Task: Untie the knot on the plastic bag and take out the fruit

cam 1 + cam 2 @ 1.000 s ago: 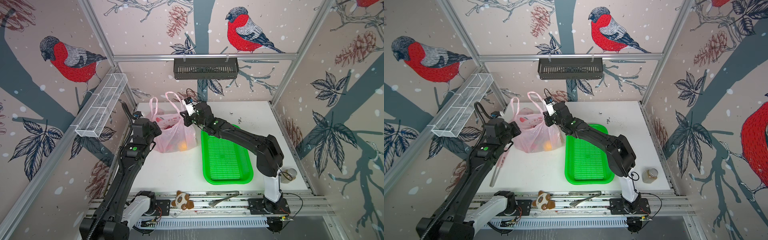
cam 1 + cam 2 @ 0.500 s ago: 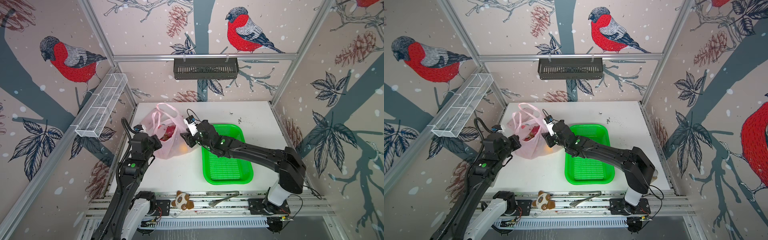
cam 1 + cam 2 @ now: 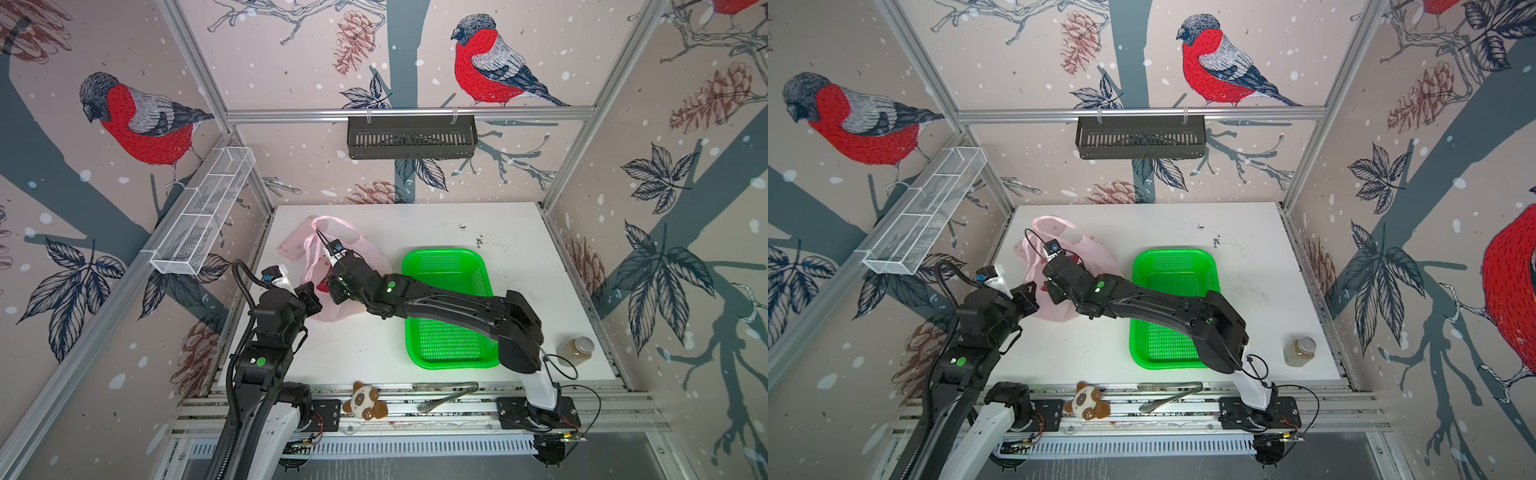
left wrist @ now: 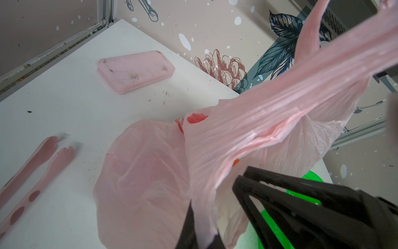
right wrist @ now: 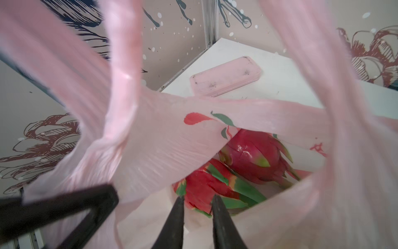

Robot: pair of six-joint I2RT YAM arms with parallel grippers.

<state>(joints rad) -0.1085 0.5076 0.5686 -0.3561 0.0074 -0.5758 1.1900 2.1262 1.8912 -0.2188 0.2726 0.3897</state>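
1. Pinching the plastic bag (image 3: 372,259) at its near left edge, the left gripper (image 3: 311,294) is clamping the thin pink film between closed fingers. The left wrist view is showing that film running down between them.
2. The bag is sitting on the white table (image 3: 519,270) toward the back left. It is just left of the green basket (image 3: 442,252) and right in front of the flat pink case (image 4: 135,71).
3. Its two handle loops (image 5: 122,75) are rising apart from each other, and the mouth is gaping wide in the right wrist view.
4. The right gripper (image 5: 197,199) is reaching down through that mouth, its arm stretching over the basket in both top views.
5. The fruit (image 5: 254,155) is lying inside on the bag's floor: two magenta dragon fruits with green-tipped scales, close together.
6. The right jaws are standing a narrow gap apart, with the end of the nearer dragon fruit showing between them. Whether they are actually squeezing it, I cannot tell.
7. Up front, a plush toy (image 3: 365,405) and metal tongs (image 3: 446,395) are lying on the rail. A jar (image 3: 575,351) is standing at the table's front right corner, well apart from the bag.
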